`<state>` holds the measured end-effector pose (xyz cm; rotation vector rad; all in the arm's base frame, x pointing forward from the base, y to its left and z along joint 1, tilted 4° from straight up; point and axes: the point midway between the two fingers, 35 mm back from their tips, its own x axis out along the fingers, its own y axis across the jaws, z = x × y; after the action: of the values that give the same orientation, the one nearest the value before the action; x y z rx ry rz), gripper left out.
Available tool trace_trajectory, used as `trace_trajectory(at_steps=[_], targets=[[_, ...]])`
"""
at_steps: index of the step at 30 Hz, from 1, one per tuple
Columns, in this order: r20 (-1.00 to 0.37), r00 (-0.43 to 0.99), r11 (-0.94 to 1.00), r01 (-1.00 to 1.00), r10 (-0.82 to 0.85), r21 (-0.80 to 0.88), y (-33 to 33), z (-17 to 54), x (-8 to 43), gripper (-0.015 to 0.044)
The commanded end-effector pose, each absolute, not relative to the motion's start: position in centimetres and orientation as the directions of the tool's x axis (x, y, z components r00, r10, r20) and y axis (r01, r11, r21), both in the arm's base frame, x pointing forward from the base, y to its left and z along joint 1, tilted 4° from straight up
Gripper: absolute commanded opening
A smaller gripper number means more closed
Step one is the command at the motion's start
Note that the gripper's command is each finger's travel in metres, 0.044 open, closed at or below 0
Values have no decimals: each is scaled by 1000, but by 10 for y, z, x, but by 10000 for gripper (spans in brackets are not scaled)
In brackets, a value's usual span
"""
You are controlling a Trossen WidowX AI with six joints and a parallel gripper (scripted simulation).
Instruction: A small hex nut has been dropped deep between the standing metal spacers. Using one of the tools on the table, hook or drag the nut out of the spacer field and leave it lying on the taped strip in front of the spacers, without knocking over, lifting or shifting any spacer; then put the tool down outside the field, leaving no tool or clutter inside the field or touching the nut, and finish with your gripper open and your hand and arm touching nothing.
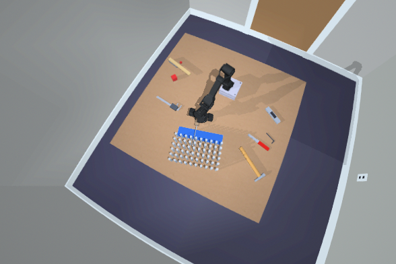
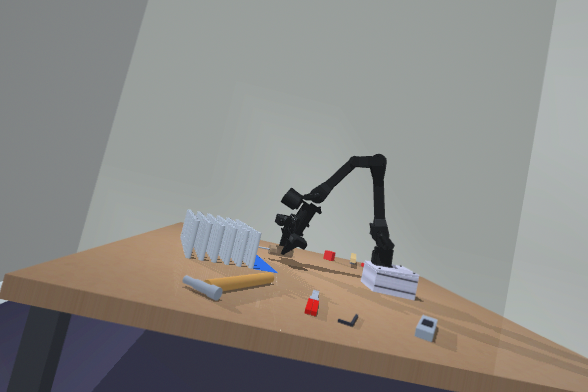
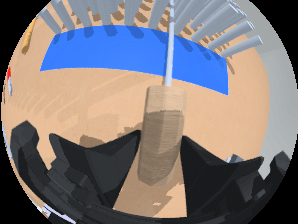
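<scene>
The large brown wooden table (image 1: 151, 124) (image 2: 150, 300) carries the black jointed robot arm (image 1: 215, 91) (image 2: 378, 190). Next in size is the block of upright grey metal spacers (image 1: 195, 153) (image 2: 220, 240) (image 3: 200, 17), standing in rows. Along its front lies the flat blue taped strip (image 1: 205, 135) (image 2: 264, 265) (image 3: 120, 52). The black gripper (image 1: 197, 122) (image 2: 285, 250) (image 3: 161, 137) is pinching the pale wooden handle (image 2: 274, 250) (image 3: 162, 135) of a tool; its thin grey metal rod (image 1: 195, 132) (image 3: 170, 55) passes above the strip and reaches in among the spacers. The small hex nut I cannot make out.
</scene>
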<state>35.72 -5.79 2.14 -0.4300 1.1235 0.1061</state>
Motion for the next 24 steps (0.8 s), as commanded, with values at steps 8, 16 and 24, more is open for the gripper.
trace_trajectory(at_steps=[8,16,24], targets=[[-888,440,915,-290,-135,-282,-56,23,365,0],[-888,440,915,-290,-135,-282,-54,24,370,0],[-888,441,915,-290,-134,-282,-53,24,375,0]])
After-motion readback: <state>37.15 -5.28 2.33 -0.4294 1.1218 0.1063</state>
